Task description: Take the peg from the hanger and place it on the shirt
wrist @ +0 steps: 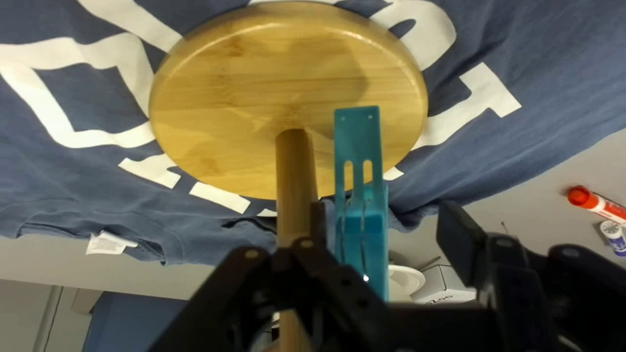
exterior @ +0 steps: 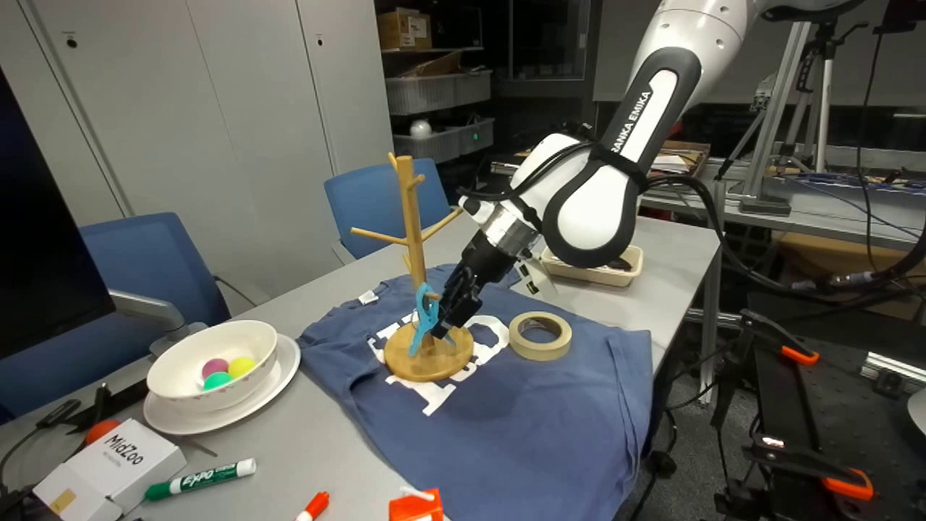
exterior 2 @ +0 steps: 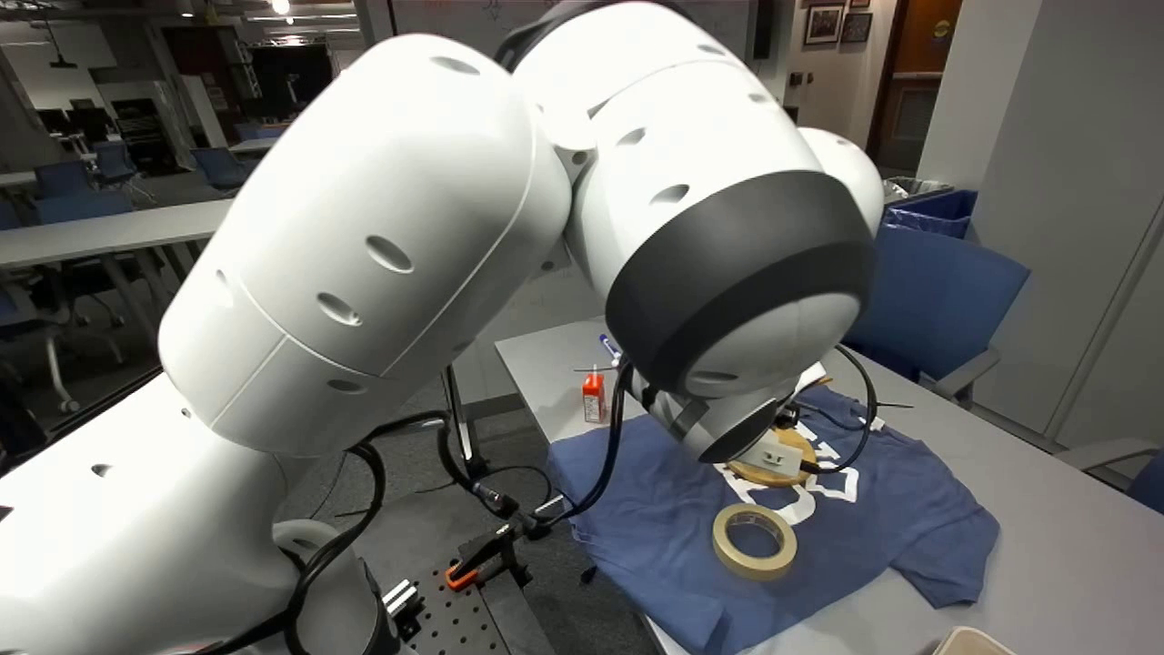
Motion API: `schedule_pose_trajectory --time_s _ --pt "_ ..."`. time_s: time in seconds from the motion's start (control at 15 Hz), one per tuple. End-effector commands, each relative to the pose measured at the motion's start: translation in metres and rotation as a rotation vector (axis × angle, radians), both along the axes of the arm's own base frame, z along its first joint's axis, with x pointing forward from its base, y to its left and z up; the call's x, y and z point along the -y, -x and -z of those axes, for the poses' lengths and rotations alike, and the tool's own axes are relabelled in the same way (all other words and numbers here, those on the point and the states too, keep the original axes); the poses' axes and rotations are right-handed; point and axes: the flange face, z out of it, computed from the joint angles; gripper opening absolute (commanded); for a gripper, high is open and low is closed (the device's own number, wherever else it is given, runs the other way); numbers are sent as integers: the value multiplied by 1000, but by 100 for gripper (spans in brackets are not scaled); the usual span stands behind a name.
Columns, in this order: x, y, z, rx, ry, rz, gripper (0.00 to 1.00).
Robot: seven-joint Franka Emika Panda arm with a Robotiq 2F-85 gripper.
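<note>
Wrist view: saw the light-blue plastic clothes peg (wrist: 358, 195) hanging on the disc-based light-wood stand (wrist: 288, 78), just right of its pole (wrist: 296, 195), between wide-parted fingers (wrist: 459, 244) of the black gripper (wrist: 383, 215). Looked light, stiff, slightly slippery; seemed best pinched mid-body across both sides.

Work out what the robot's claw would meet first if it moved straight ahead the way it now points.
Probably the peg, which shows between the fingertips of the open claw in the wrist view. The hanger's base appears to lie beyond; depth is hard to judge.
</note>
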Motion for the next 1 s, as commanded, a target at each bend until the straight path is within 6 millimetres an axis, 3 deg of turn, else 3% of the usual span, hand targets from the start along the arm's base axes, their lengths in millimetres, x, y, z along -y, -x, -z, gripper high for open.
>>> schedule_pose_trajectory --time_s 0.0,0.27,0.93 --pt "7 -1 -1 30 -11 25 30" --pt "12 0 -1 32 -10 39 5" --pt "0 19 -15 20 -40 40 7"
